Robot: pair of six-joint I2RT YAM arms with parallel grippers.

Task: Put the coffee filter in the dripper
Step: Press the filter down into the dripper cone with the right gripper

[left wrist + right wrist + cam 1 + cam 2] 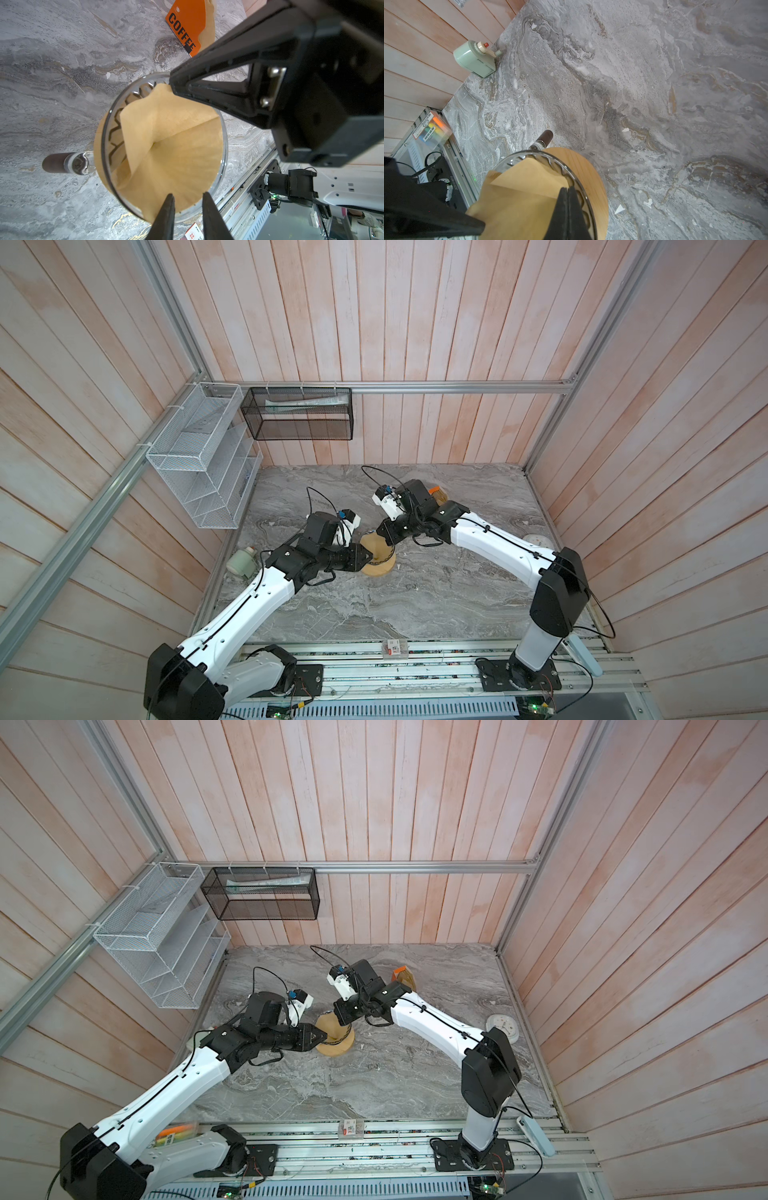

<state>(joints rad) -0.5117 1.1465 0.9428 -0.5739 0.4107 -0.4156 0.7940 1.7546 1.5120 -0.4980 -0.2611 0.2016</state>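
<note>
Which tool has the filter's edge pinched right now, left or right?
The right tool: its jaws are shut on an edge of the coffee filter, at the dripper rim. The left tool hovers with jaws apart.

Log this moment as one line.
stage: coffee filter inside dripper, not released | right gripper: shut on filter's edge | left gripper: open over the opposite rim

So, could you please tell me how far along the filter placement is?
Mostly done: the coffee filter already sits opened inside the dripper. In hand: the right gripper is shut on its edge, while the left gripper hangs open at the opposite rim. Remaining: one flap stands off the ribs, and the right gripper has not let go.
</note>
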